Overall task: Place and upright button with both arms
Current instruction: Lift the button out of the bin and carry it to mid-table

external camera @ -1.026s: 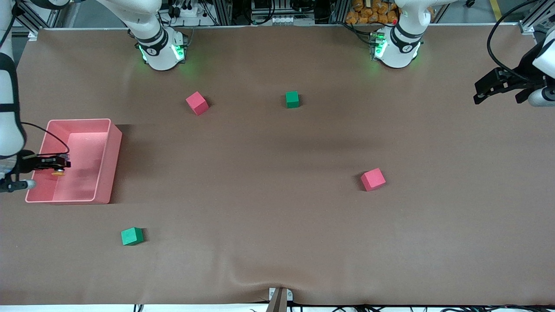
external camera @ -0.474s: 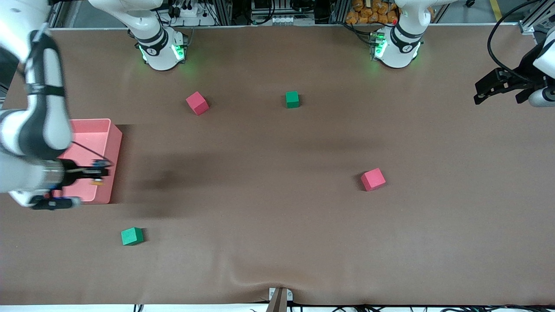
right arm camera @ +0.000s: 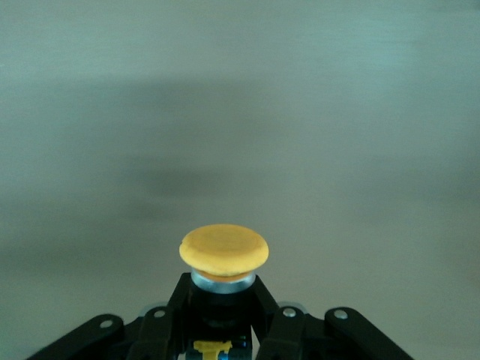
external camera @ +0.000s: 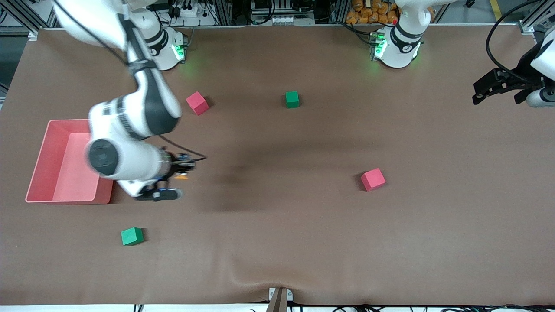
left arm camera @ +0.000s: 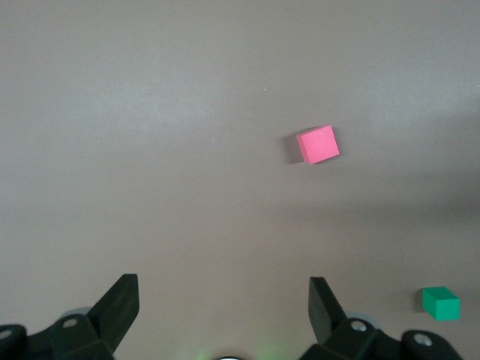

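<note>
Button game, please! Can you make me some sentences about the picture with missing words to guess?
1. The right gripper is shut on the button, whose round cap is ____.
2. The left gripper waits over the table with its fingers ____.
3. The tray at the right arm's end of the table is coloured ____.
4. Besides two red cubes, the table holds ____ green cubes.

Missing words: yellow; open; pink; two
</note>
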